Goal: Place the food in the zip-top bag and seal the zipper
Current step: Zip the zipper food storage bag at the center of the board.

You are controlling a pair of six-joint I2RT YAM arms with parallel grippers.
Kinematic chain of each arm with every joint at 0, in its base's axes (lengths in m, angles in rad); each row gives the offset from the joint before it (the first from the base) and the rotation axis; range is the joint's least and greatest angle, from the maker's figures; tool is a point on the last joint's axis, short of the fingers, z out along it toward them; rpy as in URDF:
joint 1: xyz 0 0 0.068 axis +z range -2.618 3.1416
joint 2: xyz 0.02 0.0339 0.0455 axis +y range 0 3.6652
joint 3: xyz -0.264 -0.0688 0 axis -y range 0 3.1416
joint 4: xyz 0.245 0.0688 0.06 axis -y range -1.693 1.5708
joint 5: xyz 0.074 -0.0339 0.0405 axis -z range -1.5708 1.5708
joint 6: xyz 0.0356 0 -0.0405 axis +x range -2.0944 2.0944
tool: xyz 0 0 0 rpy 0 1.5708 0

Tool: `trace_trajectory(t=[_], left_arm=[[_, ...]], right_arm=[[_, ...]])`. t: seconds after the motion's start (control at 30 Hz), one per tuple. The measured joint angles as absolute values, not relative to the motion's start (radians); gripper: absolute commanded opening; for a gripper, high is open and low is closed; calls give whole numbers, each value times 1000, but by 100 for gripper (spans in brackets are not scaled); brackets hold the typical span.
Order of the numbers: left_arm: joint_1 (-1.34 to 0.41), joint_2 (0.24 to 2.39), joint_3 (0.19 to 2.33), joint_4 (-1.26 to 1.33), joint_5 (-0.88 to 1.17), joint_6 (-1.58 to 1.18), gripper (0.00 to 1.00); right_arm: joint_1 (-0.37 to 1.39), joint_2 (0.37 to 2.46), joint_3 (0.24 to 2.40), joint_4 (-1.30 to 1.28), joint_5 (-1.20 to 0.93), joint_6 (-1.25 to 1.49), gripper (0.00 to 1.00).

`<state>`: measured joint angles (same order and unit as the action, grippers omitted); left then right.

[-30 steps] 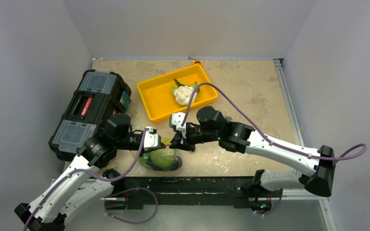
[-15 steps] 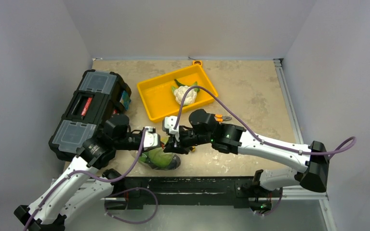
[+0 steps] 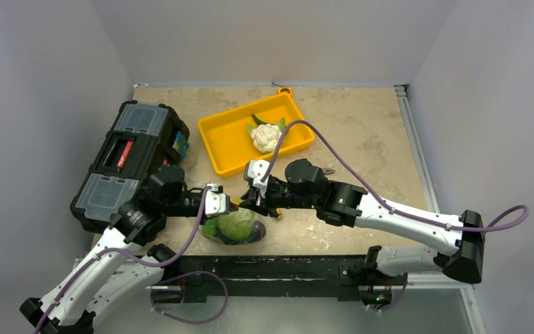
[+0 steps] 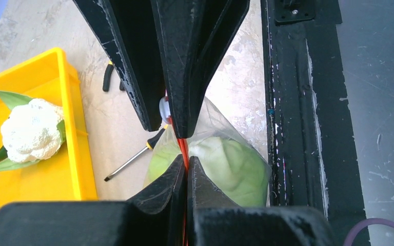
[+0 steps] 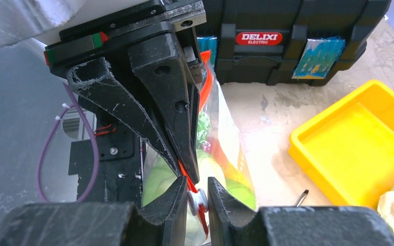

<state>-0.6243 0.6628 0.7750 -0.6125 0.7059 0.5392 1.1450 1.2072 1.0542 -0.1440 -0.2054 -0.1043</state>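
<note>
Beige tabletop (image 3: 361, 132): zip-top bag (image 4: 215, 118), cabbage (image 4: 231, 169) inside, lies just nearer than the yellow tray (image 3: 226, 156) — left gripper (image 4: 186, 164) pinches the zipper (image 4: 183, 146), likely bracing it, while right gripper (image 5: 197, 184) straddles the slider (image 5: 197, 199), grip unclear.

**Table (image 3: 361, 125).** Mottled beige surface, seen from above; clock positions are read from its centre, with 6 o'clock at the near edge.

- A black toolbox (image 3: 128, 163) with clear lid compartments sits at 9 o'clock, set at an angle.
- A yellow tray (image 3: 226, 149) lies at 11 o'clock, near the centre.
- A small orange object (image 3: 284, 90) lies at 12 o'clock against the far edge. It is too small to identify.
- The zip-top bag (image 3: 235, 228), with a pale green cabbage (image 4: 231, 166) inside, is at 7 o'clock by the near edge. How much of it rests on the table cannot be told.
- A screwdriver (image 4: 133, 161) lies between tray and bag.
- The dark handle ends of another tool (image 4: 107, 79) lie just beside the tray.
</note>
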Motion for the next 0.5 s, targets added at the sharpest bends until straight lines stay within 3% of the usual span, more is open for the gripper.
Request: trace_trajectory(t=[0.13, 0.27, 0.5], left_arm=[[-625, 663, 775, -615, 708, 539, 0], [-625, 663, 774, -620, 715, 538, 0], [-625, 665, 774, -622, 721, 538, 0]], right_arm=[[1144, 1205, 1054, -146, -207, -108, 41], [1139, 1196, 1055, -167, -234, -116, 50], [1136, 1161, 1027, -196, -270, -119, 53]])
